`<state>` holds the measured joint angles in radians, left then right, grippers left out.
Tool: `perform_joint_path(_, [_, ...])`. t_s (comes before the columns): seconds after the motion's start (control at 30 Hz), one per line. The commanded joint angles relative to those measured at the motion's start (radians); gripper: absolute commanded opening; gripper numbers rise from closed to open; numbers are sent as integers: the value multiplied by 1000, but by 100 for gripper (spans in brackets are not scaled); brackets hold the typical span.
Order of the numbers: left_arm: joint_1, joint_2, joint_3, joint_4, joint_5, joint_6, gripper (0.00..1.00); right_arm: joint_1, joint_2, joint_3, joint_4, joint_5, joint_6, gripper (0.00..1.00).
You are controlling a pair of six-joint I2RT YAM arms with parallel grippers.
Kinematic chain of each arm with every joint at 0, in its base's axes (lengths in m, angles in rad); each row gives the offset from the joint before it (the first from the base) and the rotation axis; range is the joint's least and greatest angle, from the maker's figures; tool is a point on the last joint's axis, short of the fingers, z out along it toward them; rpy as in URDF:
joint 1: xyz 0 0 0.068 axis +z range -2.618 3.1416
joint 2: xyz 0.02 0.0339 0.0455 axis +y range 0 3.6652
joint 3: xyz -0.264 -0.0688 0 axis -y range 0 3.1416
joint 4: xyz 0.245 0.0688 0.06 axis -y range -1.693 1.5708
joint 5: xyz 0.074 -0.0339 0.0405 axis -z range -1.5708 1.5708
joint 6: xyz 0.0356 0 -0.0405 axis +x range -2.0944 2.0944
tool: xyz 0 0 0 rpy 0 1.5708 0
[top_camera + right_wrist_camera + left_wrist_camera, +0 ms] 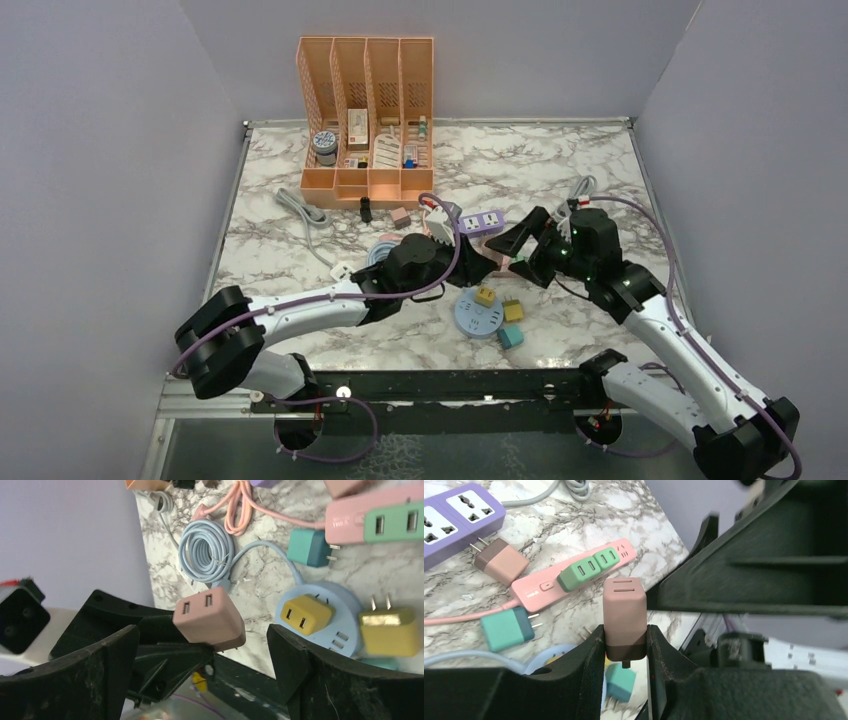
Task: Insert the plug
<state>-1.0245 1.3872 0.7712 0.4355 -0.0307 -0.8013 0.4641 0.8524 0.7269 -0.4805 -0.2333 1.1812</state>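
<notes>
L gripper (pixel 625 636) pinches pink charger plug (pixel 624 607) by one end only, R gripper (pixel 202 632) at its 3 o'clock wide open, so plug may pivot/slip.

Pink-brown plug (pixel 624 615), marbled table (pixel 624 515), orange organiser (pixel 345 183)

Your plug (pixel 624 605) is a dusty-pink block with a darker brown base and two USB slots on its end face. It stands upright, pinched at the brown end by the left tool (pixel 625 632), clear of the counter (pixel 634 510). Beyond it lies the pink power strip (pixel 539 587) — flat, with two green adapters (pixel 589 570) seated in it.
</notes>
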Motion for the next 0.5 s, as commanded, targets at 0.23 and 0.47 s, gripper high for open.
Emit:
perform_joint_path(0.23, [142, -164, -42, -72, 711, 395, 0, 5, -91, 244, -190, -379, -838, 94])
perform_joint_path(0.47, [146, -196, 71, -251, 913, 609, 0, 5, -116, 244, -211, -585, -1122, 78])
